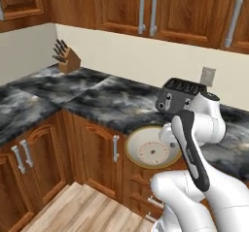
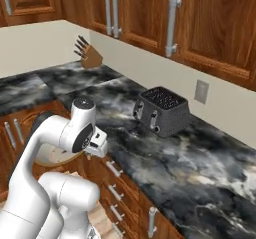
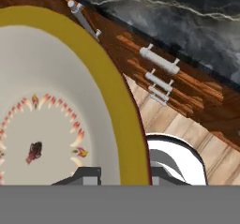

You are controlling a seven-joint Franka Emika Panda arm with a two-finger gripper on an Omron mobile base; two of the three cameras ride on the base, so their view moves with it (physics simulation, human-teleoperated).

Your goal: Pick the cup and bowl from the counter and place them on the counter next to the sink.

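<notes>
Gripping: gripper clamps the bowl rim, one finger each side.
Bowl position: off the counter edge, before the cabinets.
Bowl facing: opening up, slightly tilted.

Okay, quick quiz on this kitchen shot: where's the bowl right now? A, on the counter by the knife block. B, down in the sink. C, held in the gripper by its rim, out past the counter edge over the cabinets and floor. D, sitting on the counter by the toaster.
C: the hand view shows the gripper clamped across the bowl's rim, with cabinet drawers and wood floor beneath.
</notes>
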